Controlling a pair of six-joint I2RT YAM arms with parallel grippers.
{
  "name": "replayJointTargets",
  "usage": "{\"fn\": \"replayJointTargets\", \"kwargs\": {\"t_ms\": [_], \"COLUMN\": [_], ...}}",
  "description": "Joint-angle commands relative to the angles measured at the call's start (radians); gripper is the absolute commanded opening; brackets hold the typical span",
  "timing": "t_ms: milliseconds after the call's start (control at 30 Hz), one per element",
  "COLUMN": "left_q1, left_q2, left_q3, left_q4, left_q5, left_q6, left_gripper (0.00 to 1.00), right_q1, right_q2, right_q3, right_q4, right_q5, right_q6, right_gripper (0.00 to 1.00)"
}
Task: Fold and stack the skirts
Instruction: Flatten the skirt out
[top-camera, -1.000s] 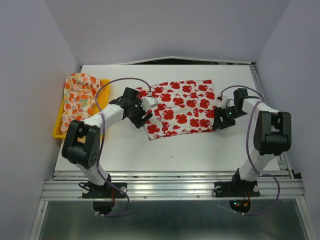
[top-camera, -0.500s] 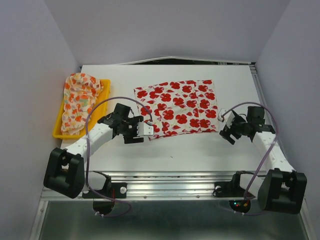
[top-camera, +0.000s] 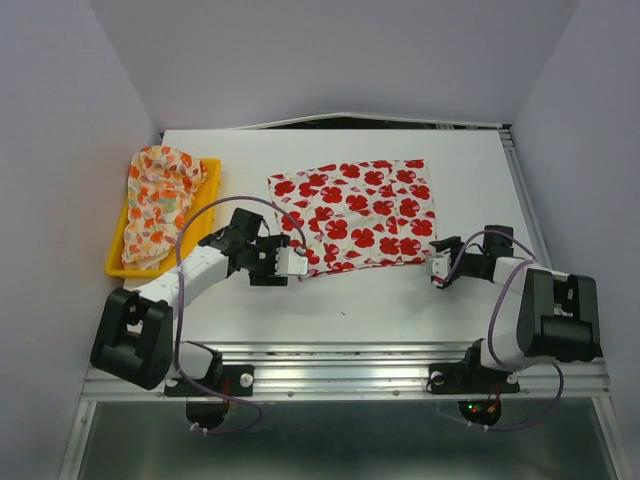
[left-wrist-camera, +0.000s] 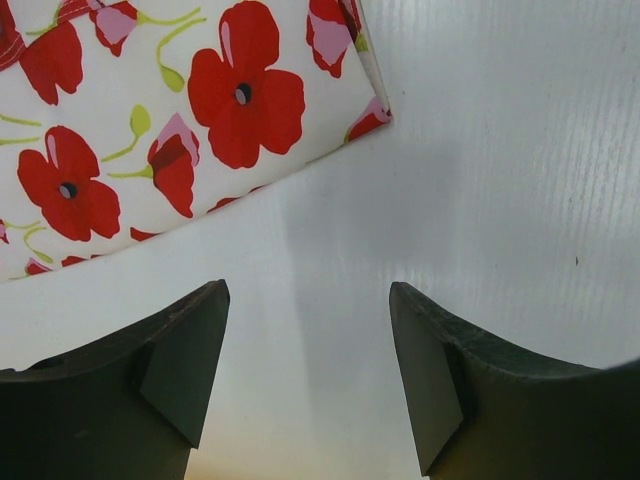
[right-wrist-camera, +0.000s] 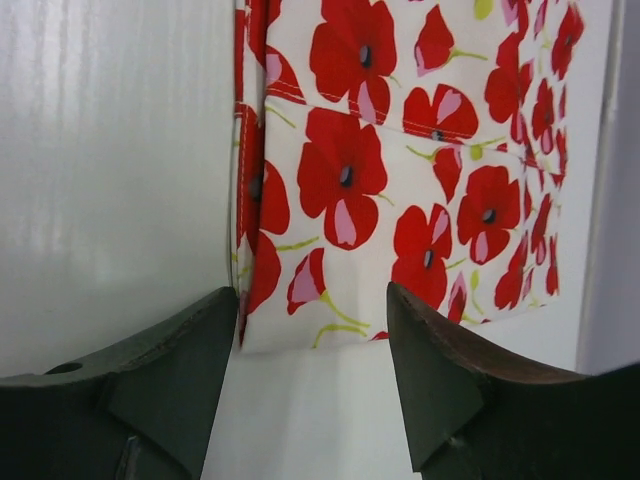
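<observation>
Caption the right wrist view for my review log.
Open right gripper poised before the near corner of the red-flowered skirt on the white table.

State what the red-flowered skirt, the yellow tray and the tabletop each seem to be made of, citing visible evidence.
The red-flowered skirt: thin woven cloth, matte; stitched hems and seams show. The yellow tray: likely moulded plastic; uniform colour, smooth rim. The tabletop: white board, perhaps plastic; fine parallel ribs, soft sheen.

— The soft cloth skirt with big flowers (top-camera: 358, 213)?
— White ground, red poppies with dark centres, pink flecks, thin green stems.
— And the other soft cloth skirt (top-camera: 160, 200)?
— Cream, with a smaller orange, red and green print. The rectangular plastic tray (top-camera: 208, 200) is yellow, the flat worktop (top-camera: 380, 300) white.
</observation>
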Motion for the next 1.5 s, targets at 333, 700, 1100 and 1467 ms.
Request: {"fn": "replayJointTargets", "kwargs": {"t_ms": [333,700,1100,1467], "left_q1": [-0.003,-0.003,-0.017,-0.016], "left_q2": [0.042,0.093,0.161,0.154], "left_q3": [0.01,-0.002,0.059,0.082], "left_q4": [0.001,0.064,0.092,0.107], "left_q5": [0.052,0.064,0.078,0.052], "left_q6": [0.087,0.041,-0.019,-0.074], "left_gripper": [0.75,0.75,0.74,0.71], "right_q1": [-0.206,-0.211,-0.04,0.007], "right_q2": [0.084,0.26,0.369,0.228], "right_q3": [0.103,0.134,0.065,-0.043], "right_q4": [-0.207,0.046,0.17,-0.015], "right_q5": [0.052,-0.01,-0.082,-0.033], "right_q6": [-0.667,-0.671,-0.67,-0.672], "right_gripper": [0.66,0.67,0.56,0.08]}}
